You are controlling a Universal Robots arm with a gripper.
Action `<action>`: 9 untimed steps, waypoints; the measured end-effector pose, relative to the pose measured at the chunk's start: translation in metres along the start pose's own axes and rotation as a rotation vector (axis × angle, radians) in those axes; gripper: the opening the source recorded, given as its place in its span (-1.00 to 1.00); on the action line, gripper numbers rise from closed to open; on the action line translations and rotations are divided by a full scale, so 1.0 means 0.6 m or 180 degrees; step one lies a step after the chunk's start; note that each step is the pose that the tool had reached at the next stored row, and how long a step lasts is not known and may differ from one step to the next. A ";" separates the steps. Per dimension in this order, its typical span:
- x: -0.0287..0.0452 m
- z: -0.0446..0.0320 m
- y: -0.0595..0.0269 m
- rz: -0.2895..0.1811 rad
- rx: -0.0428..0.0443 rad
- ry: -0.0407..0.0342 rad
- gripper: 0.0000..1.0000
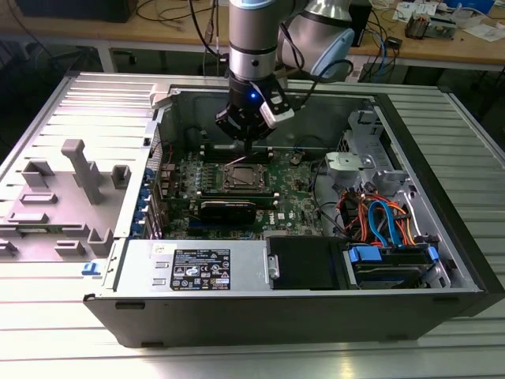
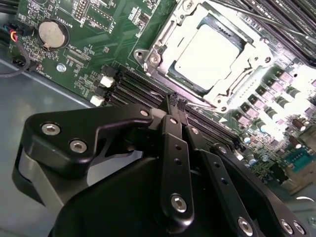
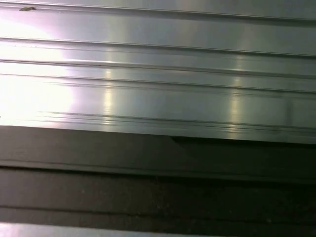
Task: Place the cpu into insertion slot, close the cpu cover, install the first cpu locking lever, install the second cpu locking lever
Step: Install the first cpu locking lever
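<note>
Silver-grey square cpu [image 2: 209,53] seated in black-rimmed insertion slot [image 2: 185,81]
Black gripper [image 2: 177,102] hovers just beside the slot, fingers [image 2: 173,106] pressed together, empty; silver frame cpu cover [image 2: 163,47] surrounds the chip

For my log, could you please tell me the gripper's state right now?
Gripper: shut, holding nothing, above the memory slots beside the cpu.

Hard glare bleaches the cpu [image 2: 210,49] and nearby board in the second wrist view; the exterior view is evenly lit, while reflections streak the ribbed metal [image 3: 158,74].
</note>
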State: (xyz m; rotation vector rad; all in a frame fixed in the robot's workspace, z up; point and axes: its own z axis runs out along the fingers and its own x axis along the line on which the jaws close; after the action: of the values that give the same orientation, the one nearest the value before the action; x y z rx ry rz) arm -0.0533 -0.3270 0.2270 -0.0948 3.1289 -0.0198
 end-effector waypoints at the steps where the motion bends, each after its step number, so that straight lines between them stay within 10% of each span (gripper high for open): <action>1: -0.002 0.003 0.000 0.0000 0.0000 0.0000 -0.79; 9: -0.009 0.013 0.000 0.0014 0.0000 0.0000 -0.79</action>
State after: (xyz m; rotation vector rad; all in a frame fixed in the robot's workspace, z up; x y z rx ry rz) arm -0.0477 -0.3270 0.2195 -0.0880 3.1292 -0.0199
